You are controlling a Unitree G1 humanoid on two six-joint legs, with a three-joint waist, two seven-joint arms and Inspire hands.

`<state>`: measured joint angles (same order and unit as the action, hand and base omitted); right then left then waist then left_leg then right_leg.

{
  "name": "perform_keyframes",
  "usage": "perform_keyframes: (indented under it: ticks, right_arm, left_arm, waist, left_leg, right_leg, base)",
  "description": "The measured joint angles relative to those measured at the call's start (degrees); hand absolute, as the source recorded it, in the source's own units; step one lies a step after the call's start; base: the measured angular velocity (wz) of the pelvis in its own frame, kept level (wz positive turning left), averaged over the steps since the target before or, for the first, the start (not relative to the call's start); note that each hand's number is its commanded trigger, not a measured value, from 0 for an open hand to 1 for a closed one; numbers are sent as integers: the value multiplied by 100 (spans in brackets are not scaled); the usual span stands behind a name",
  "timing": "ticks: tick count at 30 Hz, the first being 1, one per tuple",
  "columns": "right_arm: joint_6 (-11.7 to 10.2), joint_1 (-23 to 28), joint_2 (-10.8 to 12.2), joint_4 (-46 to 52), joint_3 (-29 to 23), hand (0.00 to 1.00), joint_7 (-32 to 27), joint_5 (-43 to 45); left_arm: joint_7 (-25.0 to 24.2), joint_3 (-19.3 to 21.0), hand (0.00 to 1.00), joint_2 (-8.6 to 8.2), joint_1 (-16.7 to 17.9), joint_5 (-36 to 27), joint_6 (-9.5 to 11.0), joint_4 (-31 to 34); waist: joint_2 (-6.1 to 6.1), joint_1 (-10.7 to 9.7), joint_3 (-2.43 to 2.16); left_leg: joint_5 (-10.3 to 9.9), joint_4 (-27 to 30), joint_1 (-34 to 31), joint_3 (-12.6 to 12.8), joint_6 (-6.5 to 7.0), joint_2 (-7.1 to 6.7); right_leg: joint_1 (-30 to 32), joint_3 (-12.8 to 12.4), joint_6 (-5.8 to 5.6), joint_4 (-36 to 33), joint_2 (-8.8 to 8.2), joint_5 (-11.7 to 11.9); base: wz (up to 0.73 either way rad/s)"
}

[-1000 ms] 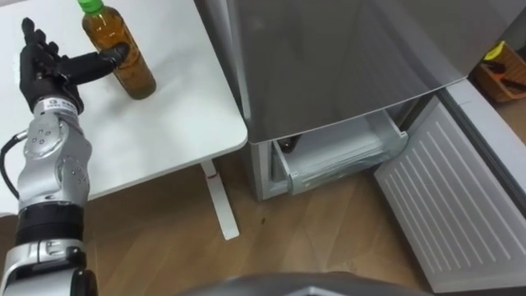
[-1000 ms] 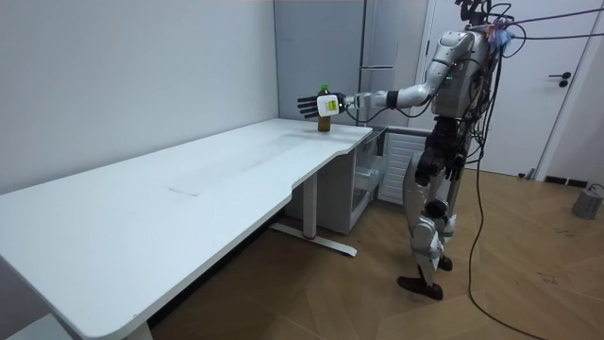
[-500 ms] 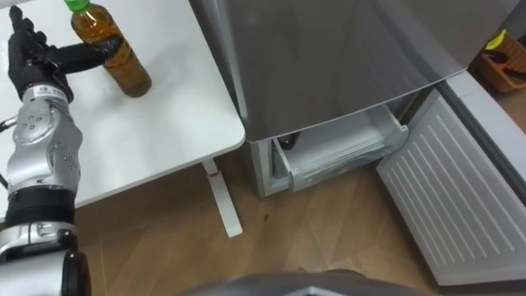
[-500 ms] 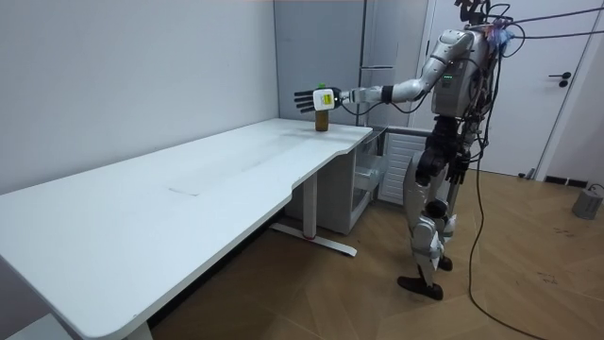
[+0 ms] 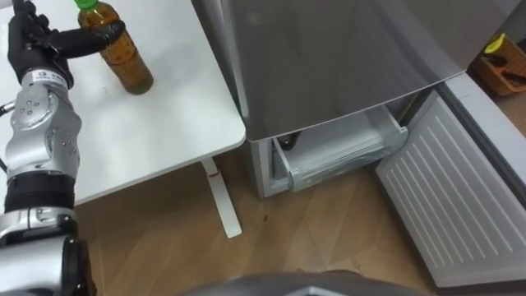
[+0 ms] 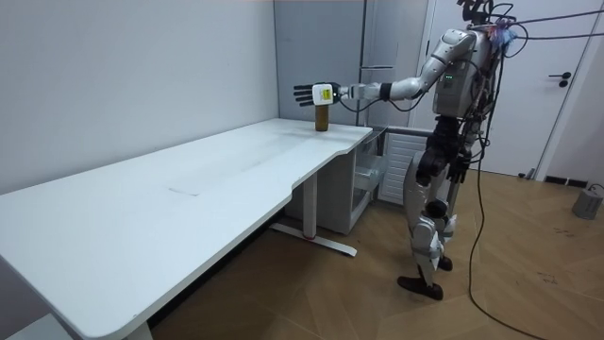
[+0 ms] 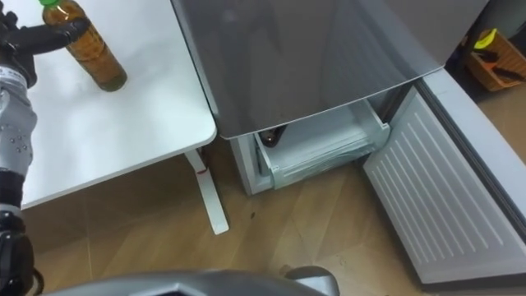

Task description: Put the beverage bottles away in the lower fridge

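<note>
Bottle (image 5: 125, 51) of amber drink with a green cap, upright on white table (image 5: 164, 123), at 11 o'clock in left eye view. Left hand (image 5: 33, 45) at bottle's 9 o'clock, fingers straight, thumb laid against the neck, not wrapped round it. Fridge (image 5: 345, 49) at 1 o'clock, its lower drawer (image 5: 337, 152) pulled out at 3 o'clock, door (image 5: 460, 197) swung wide at 4 o'clock. Room view: robot stands at table end by fridge, left arm stretched out level, hand flat at bottle's top, bottle on table's far corner. Right eye view: same layout, bottle at 10 o'clock, thumb on neck.
</note>
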<state>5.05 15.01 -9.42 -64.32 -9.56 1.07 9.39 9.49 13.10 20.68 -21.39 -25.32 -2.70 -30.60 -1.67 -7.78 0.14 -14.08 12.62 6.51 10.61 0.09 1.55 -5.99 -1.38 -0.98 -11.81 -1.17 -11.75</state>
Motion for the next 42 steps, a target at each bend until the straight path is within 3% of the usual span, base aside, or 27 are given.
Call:
perform_keyframes:
  ticks: [4, 12, 18, 21, 26, 33, 34, 35, 36, 39, 42]
  right_arm:
    - [16, 50, -1, 0, 145, 0, 12, -4]
    - [131, 146, 3, -23, 165, 0, 53, -3]
    - [131, 148, 3, -21, 170, 0, 43, -6]
    - [127, 132, -4, 5, 235, 0, 25, -6]
    - [132, 142, -8, -2, 335, 0, 6, -6]
    - [135, 137, -8, -2, 335, 0, 30, -5]
    - [135, 136, -8, -2, 335, 0, 35, -5]
    - [135, 136, -8, -2, 335, 0, 35, -5]
    - [136, 141, -8, -2, 335, 0, 35, -5]
    - [134, 142, -8, -1, 334, 0, 27, -4]
    - [132, 140, -8, -1, 334, 0, 26, -4]
  left_arm:
    - [-3, -6, 0, 13, -104, -307, 0, -41]
    - [-161, -194, 0, 25, -104, -441, -52, -53]
    - [-270, -360, 0, 25, -105, -444, -111, -107]
    - [-282, -479, 0, 26, -124, -444, -111, -151]
    - [-293, -492, 0, 26, -143, -442, -112, -214]
    - [-378, -491, 0, 35, -144, -449, -112, -214]
    - [-388, -491, 47, 36, -144, -449, -112, -214]
    - [-394, -491, 65, 36, -144, -449, -111, -214]
    - [-396, -492, 97, 36, -144, -443, -112, -214]
    - [-395, -492, 100, 38, -149, -443, -112, -214]
    - [-388, -493, 100, 39, -149, -443, -112, -214]
  waist:
    - [43, -1, 16]
    - [211, 1, -5]
    - [170, -5, -3]
    - [102, -4, 22]
    - [15, -8, 9]
    - [69, -13, 17]
    - [78, -14, 12]
    - [106, -14, 6]
    - [130, -19, -12]
    - [149, -16, -25]
    - [124, -18, -9]
  left_leg:
    - [0, -1, -1, 2, 0, -1]
    - [-1, 9, -40, -7, 1, 1]
    - [-3, 20, -55, -9, -1, 21]
    - [-18, 89, -102, -8, -6, 42]
    - [-18, 100, -110, -5, -6, 46]
    - [-17, 94, -115, 15, -4, 44]
    - [-17, 100, -125, 15, -4, 44]
    - [-16, 113, -140, 15, -4, 44]
    - [-16, 138, -157, 14, -3, 45]
    - [-17, 213, -198, 11, -2, 52]
    - [-17, 213, -198, 9, -2, 58]
  right_leg:
    - [22, -20, -3, -1, 0, -2]
    - [18, -4, -4, 1, 1, 0]
    - [37, -6, 5, -24, 22, 10]
    - [86, -6, 7, -90, 33, 12]
    - [106, -8, 10, -130, 36, 13]
    - [129, -30, 7, -178, 32, 9]
    - [137, -31, 7, -178, 32, 8]
    - [147, -33, 7, -178, 32, 8]
    - [157, -38, 7, -177, 35, 9]
    - [171, -38, 8, -184, 36, 12]
    - [170, -34, 10, -187, 39, 13]
  base:
    - [0]
    - [0]
    - [0]
    - [0]
    - [0]
    - [0]
    - [0]
    - [0]
    - [0]
    - [0]
    - [0]
